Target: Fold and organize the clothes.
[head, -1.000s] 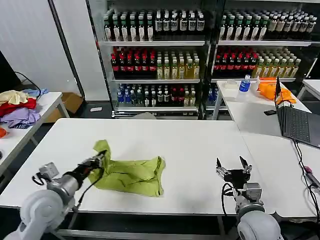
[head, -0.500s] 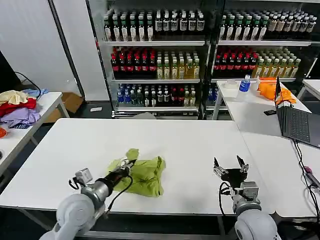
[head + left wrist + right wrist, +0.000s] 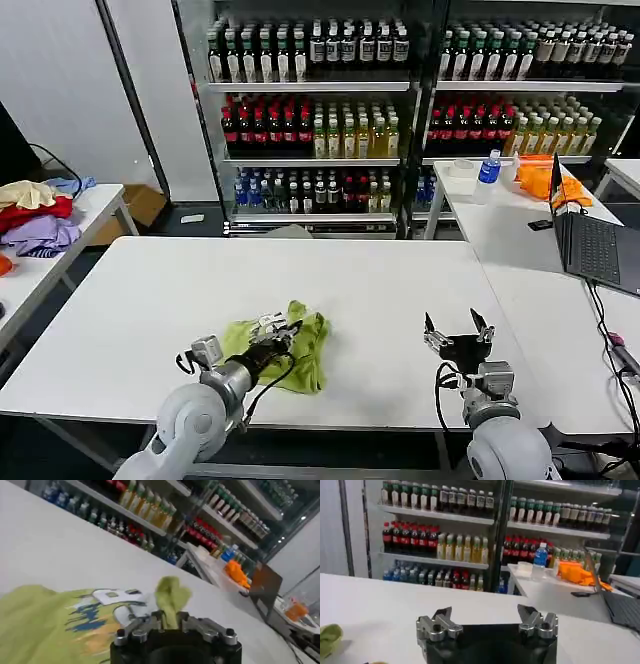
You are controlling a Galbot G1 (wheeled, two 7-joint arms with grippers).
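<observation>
T-shirt point(image 3: 290, 345) bunched on table point(image 3: 380, 290) — my left gripper point(image 3: 281, 328) pinches a fold of it; my right gripper point(image 3: 458, 335) hovers wide, well apart.

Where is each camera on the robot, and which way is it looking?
Head view: sits on the robot's head, looking forward and down at the white table, drink shelves behind; both arms show, the left gripper pinching the lime T-shirt, the right gripper open above the table.
Left wrist view: rides the left arm, looking over its gripper across the T-shirt towards the shelves.
Right wrist view: rides the right arm, looking past its open gripper at the shelves.
Shared: head and left wrist views both show the T-shirt.
</observation>
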